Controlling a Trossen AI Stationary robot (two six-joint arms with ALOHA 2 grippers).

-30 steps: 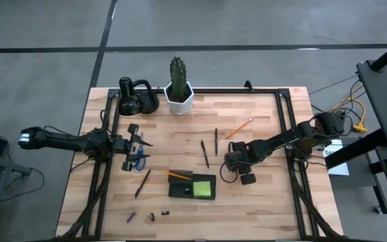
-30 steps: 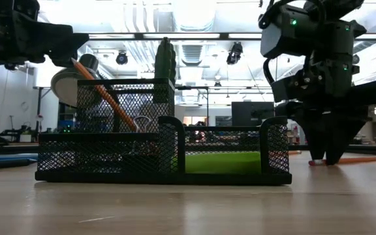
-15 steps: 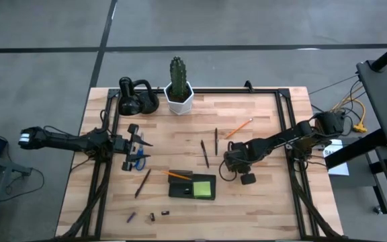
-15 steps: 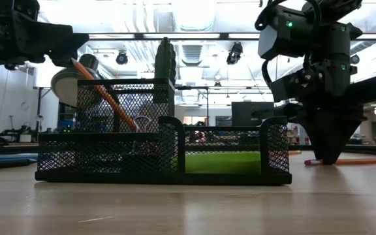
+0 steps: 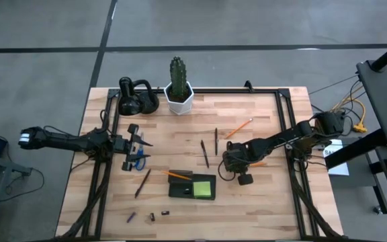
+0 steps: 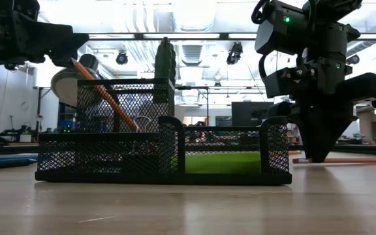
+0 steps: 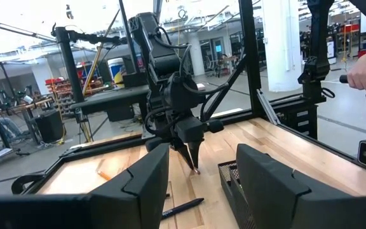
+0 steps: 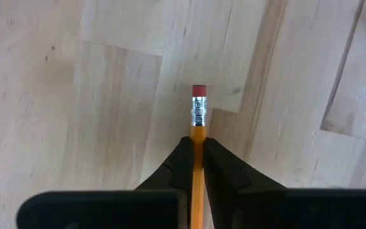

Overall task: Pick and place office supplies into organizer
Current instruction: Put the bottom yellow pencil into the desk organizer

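I have the right gripper (image 8: pixel 197 166) down at the wooden table (image 5: pixel 267 202), just right of the mesh organizer (image 5: pixel 192 185), its fingers pinched tight on an orange pencil (image 8: pixel 198 137) whose eraser end pokes out past the tips. My left gripper (image 5: pixel 134 146) waits over the table's left side above the blue-handled scissors (image 5: pixel 138 161), fingers partly open with nothing between them. Another orange pencil (image 5: pixel 177 175) leans in the organizer, beside the lime-green sticky-note pad (image 5: pixel 203 189).
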